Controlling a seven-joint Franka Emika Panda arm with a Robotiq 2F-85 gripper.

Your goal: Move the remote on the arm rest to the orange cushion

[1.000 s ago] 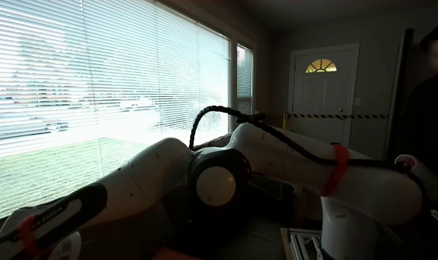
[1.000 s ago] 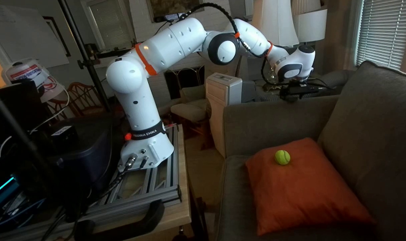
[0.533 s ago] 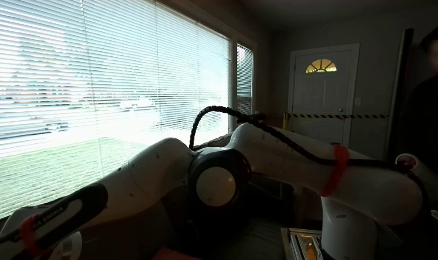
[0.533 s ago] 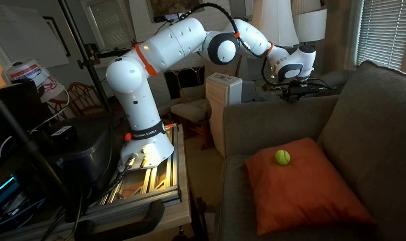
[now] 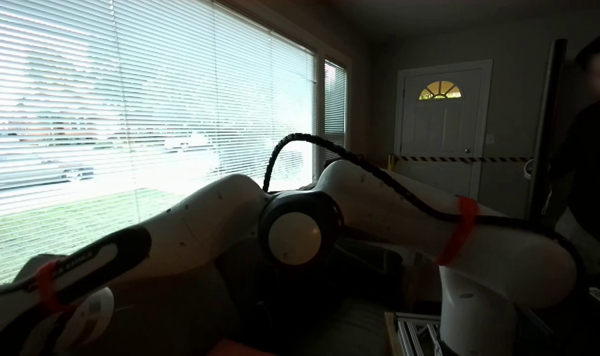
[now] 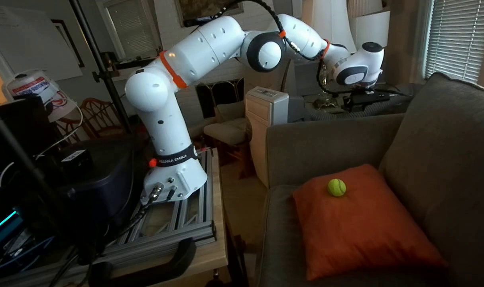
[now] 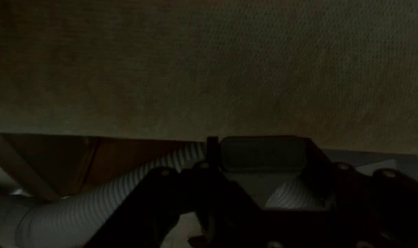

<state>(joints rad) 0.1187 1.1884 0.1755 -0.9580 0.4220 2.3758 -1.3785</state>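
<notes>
I have the gripper (image 7: 260, 148) pinching the dark remote (image 7: 264, 156) from opposite sides, presumably to limit twisting, near the arm rest (image 6: 329, 149). For placement on the orange cushion (image 6: 361, 229), I should select an area clear of the tennis ball (image 6: 337, 187), which could roll.

The dark band (image 6: 175, 160) low on the white arm (image 6: 159, 119) reads "FRANKA EMIKA", its first letter unclear; the black panel (image 5: 124, 250) further along shows "KA EMIKA". Print on the white container (image 6: 31, 87) is too blurred to read.
</notes>
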